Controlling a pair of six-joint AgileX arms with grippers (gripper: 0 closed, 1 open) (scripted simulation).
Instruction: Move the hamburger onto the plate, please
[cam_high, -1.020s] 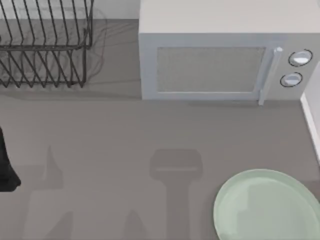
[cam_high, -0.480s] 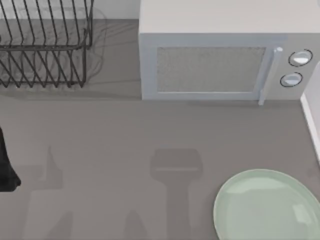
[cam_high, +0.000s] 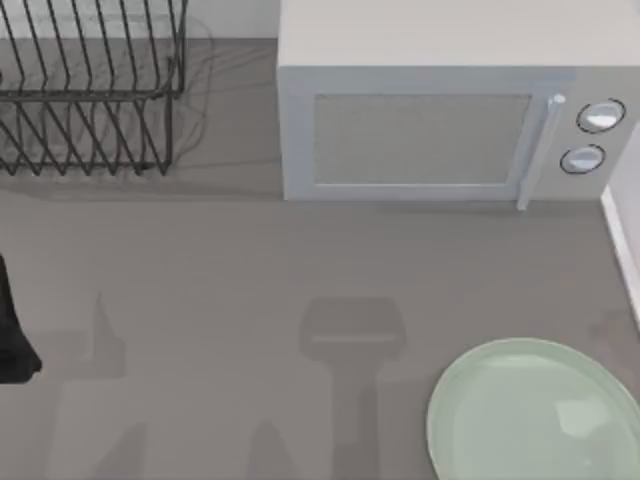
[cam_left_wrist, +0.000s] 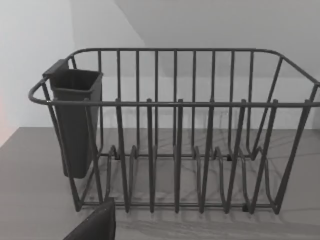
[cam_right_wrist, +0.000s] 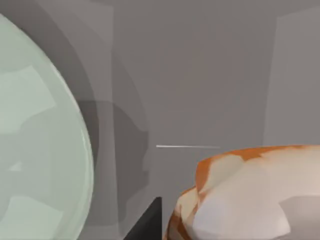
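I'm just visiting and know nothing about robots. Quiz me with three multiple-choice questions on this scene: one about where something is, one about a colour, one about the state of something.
1. Where on the table does the plate sit in the top view?
A. near right corner
B. far left corner
C. on the microwave

2. What colour is the plate?
A. bright red
B. pale mint green
C. black

3. Is the hamburger on the plate now?
A. yes, in the middle
B. no, the plate is bare
C. yes, on the rim

Answers:
1 A, it lies at the top view's lower right, in front of the microwave.
2 B, its smooth surface is pale green in the top and right wrist views.
3 B, the right wrist view shows the hamburger beside the plate, with grey table between them.
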